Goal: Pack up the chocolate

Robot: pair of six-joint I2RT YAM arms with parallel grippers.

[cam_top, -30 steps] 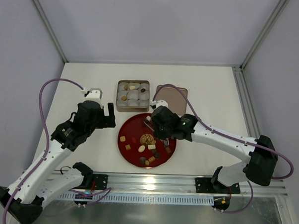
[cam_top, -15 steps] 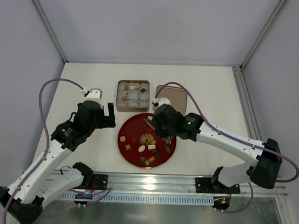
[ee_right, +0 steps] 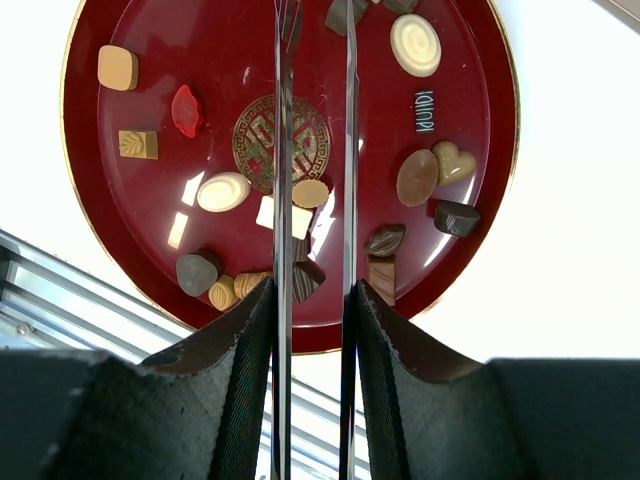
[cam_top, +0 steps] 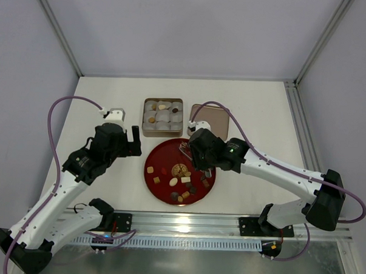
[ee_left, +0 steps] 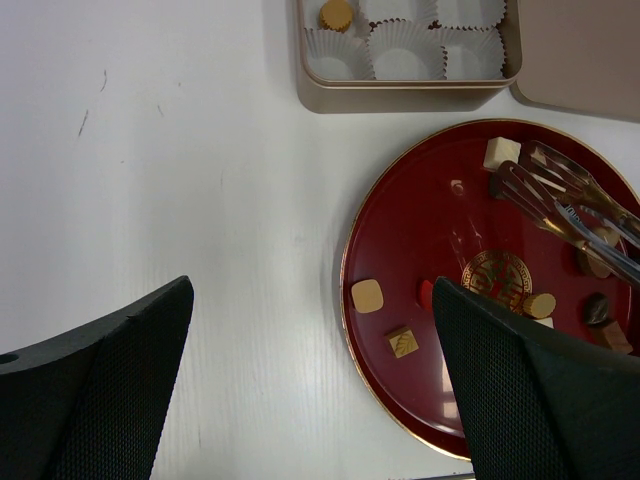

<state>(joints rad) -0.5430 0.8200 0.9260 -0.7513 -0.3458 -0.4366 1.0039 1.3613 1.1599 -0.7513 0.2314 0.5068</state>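
Observation:
The chocolate lies as several small brown, tan, cream and red pieces scattered on a red plate. My right gripper is shut on metal tongs, whose two arms run between its fingers and out over the plate. The tongs end at the plate's far side beside a dark piece and a cream square; I cannot tell whether they touch either. My left gripper hangs open over bare table just left of the plate, holding nothing.
A gold tin lined with white paper cups stands behind the plate, with a few sweets in its cups. Its lid lies flat to the right. Metal frame posts stand at the table's back corners, and a rail runs along the near edge.
My right arm has shifted slightly to the right over the plate with the tongs still in its grip. The left arm has not moved.

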